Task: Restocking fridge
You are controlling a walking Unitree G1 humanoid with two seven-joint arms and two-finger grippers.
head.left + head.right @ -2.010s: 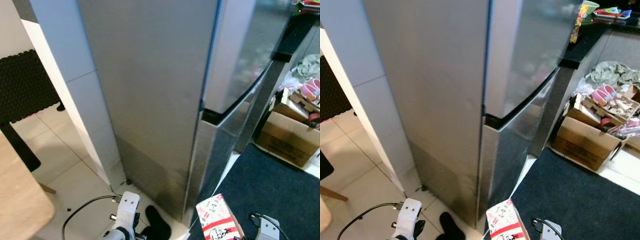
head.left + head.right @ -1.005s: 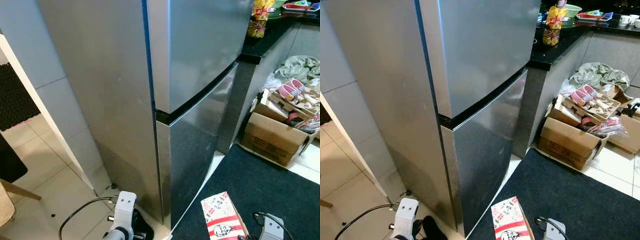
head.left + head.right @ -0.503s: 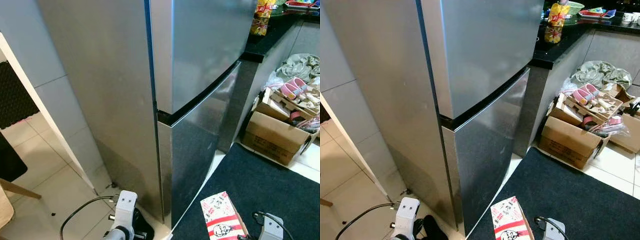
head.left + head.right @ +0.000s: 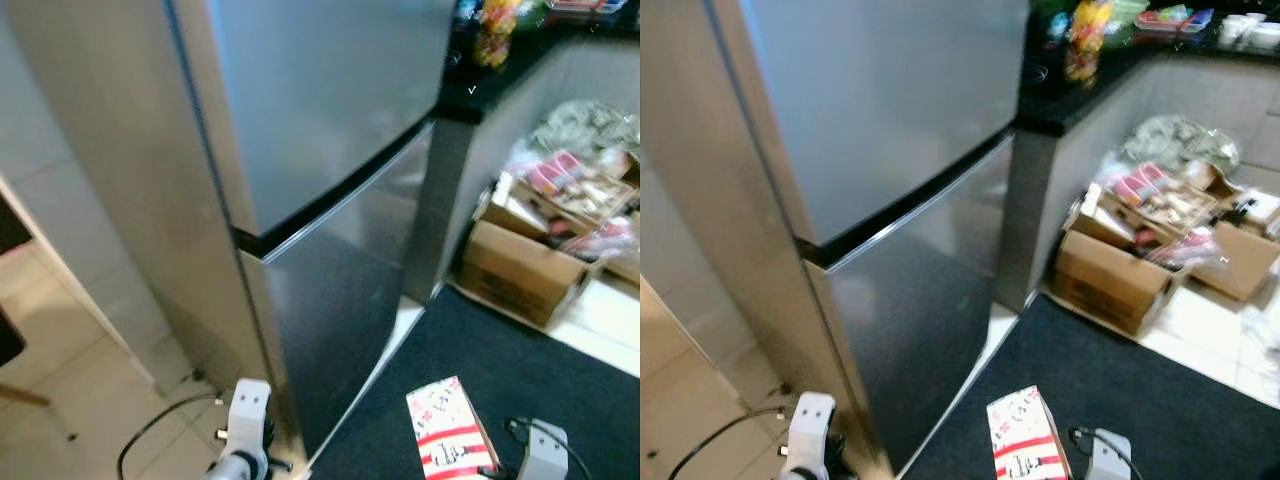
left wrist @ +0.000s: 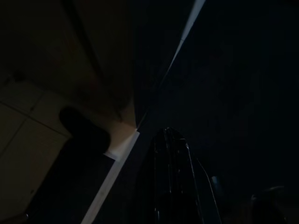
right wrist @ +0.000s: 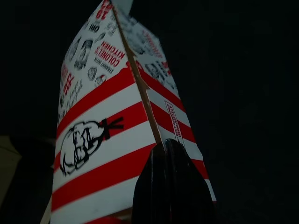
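Observation:
A tall steel fridge stands ahead with its upper door and its lower door both closed, a black gap between them. My right gripper is shut on a red-and-white striped KFC box, held low over the dark mat; the box shows at the bottom of the left eye view, right of the fridge's corner. My left arm hangs idle by the fridge's lower left side. In the dark left wrist view its fingers lie together.
A dark mat covers the floor in front of the fridge. Cardboard boxes with slippers and clutter stand at the right. A black counter with a snack bag adjoins the fridge. Pale tiles lie left.
The camera has swung right and the picture is blurred, so more of the fridge's front and the boxes show. The box stays in my right gripper.

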